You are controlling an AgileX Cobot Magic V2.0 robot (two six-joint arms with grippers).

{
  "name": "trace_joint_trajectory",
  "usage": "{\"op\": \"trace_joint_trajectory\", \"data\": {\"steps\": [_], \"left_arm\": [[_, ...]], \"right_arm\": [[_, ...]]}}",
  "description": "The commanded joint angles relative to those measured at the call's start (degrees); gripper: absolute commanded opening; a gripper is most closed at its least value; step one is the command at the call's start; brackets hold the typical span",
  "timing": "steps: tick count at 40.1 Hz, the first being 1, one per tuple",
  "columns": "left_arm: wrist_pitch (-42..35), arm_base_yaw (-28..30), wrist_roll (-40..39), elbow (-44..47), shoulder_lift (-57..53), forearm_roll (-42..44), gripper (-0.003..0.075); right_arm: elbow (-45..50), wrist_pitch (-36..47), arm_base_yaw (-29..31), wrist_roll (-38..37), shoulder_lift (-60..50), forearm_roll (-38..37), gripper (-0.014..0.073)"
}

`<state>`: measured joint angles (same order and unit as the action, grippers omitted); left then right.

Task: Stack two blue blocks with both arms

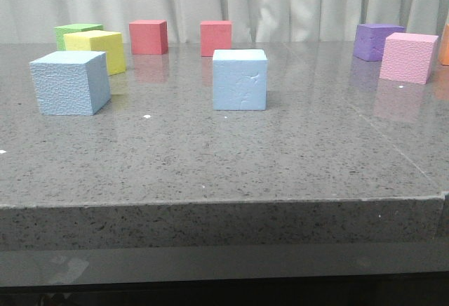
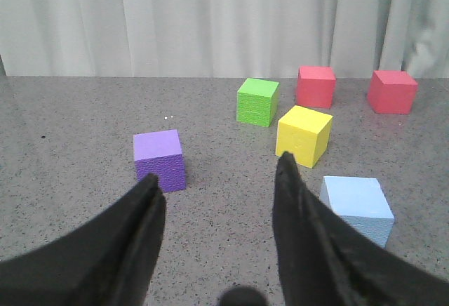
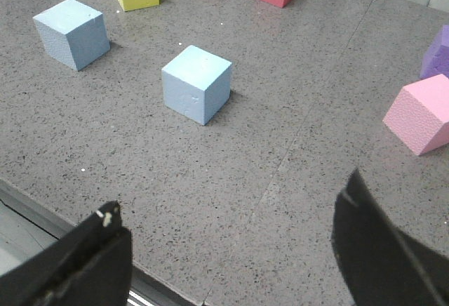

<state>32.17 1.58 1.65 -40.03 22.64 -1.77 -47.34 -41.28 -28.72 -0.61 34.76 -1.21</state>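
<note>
Evidently each of the 2 blue blocks sits on the grey table (image 1: 295, 173) ahead of its own spread, empty gripper: the left block (image 1: 70, 81) well ahead of the left gripper (image 2: 217, 201), to its right, the centre block (image 1: 240, 79) well ahead of the right gripper (image 3: 231, 250).

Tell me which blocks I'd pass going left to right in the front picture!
Left blue block → green block → yellow block → first red block → second red block → middle blue block → purple block → pink block → orange block.
</note>
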Motion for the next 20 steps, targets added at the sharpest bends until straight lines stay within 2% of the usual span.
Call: {"op": "trace_joint_trajectory", "data": {"steps": [1,7,14,20], "left_arm": [[-4.4,0.2,0.1,-1.8,0.8,-0.7,0.0372],[-4.5,-0.5,0.1,-2.1,2.2,-3.8,0.0554],[-2.3,-5.4,0.2,-4.4,8.1,-5.4,0.0569],[1.4,-9.8,1.5,-9.3,17.3,-5.0,0.0571]], "right_arm": [[-1.4,3.9,0.4,0.6,0.1,-0.8,0.0593],[-1.4,3.9,0.4,0.6,0.1,-0.8,0.0593],[-1.4,3.9,0.4,0.6,0.1,-0.8,0.0593],[-1.4,3.9,0.4,0.6,0.1,-0.8,0.0593]]}}
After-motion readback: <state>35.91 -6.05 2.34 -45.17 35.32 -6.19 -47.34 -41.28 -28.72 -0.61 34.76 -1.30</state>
